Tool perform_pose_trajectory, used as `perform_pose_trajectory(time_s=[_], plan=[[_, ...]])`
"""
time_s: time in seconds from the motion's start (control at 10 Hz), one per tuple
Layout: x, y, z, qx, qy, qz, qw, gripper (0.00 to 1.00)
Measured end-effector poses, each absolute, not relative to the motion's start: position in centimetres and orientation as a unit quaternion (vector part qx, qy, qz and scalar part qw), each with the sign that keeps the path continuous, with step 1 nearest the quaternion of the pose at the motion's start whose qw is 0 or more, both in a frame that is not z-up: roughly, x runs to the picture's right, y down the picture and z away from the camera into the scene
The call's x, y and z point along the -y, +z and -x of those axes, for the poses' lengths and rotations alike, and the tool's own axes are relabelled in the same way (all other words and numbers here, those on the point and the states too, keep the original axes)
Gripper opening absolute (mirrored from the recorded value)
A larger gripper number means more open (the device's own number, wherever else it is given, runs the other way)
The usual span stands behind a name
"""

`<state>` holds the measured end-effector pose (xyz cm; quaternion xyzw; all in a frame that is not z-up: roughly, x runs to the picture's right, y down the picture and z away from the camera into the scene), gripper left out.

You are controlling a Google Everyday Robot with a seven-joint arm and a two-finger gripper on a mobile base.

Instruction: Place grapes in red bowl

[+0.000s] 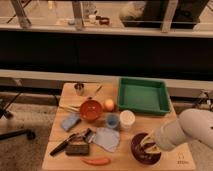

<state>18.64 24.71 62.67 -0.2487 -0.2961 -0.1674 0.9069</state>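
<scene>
One gripper (148, 145) over red bowl (136, 150) at table (125, 161) front edge, grip cannot be told, green tray (142, 96) behind
</scene>
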Motion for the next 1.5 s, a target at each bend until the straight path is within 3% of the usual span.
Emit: perform_pose_trajectory(time_s=[1.1, 1.2, 1.5], plan=[[-26.1, 65.6, -19.7, 0.290, -0.151, 0.261, 0.908, 0.00], [-26.2, 65.8, -19.8, 0.289, -0.150, 0.262, 0.908, 0.04], [-26.4, 66.1, -19.8, 0.289, -0.149, 0.268, 0.907, 0.34]])
